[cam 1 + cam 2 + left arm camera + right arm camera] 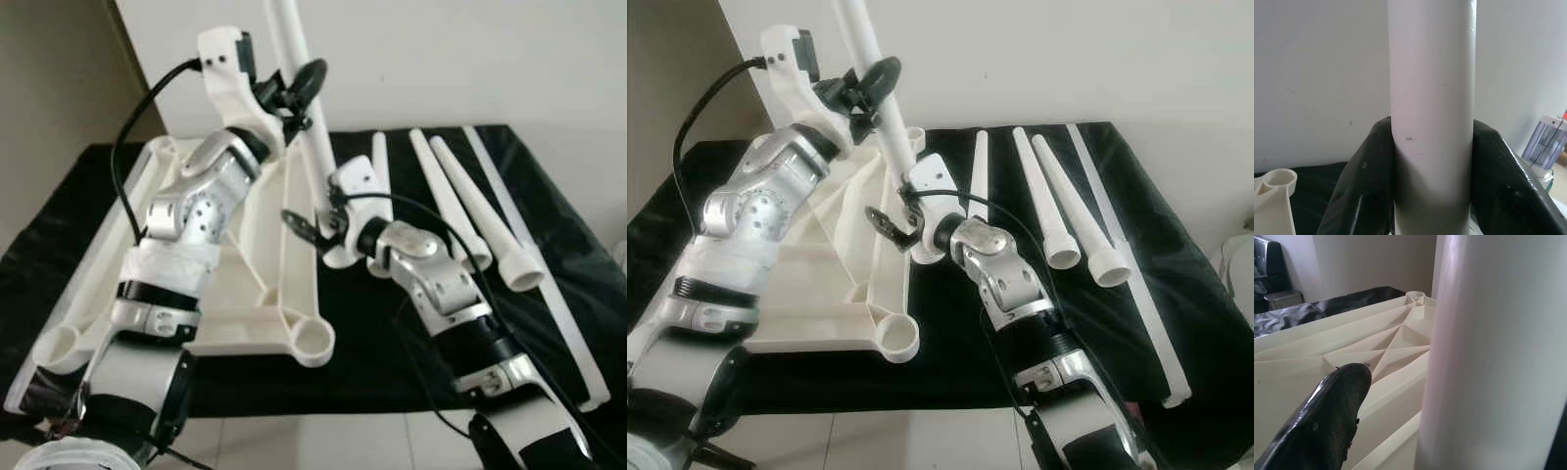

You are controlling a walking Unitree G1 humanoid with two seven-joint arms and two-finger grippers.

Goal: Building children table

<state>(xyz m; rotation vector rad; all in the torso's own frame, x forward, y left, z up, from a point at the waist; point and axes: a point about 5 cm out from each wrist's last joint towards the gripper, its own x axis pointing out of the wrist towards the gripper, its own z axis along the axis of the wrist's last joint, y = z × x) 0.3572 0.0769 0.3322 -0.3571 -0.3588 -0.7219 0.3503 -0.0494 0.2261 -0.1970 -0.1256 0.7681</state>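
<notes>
Black cloth covers a table by a white wall. Upturned tabletop lies on it, three spare legs beside. Left gripper is clamped around a tilted leg; right gripper straddles its lower end, fingers spread. Risk: leg is off-axis, may miss the corner socket and jam or slip.

White wall behind the work area, plain, evenly lit by soft daylight. Beige wall section on the left. Black sheet spread over a table; pale tiles at its near edge. Small white appliance with a grille stands off to the side.
</notes>
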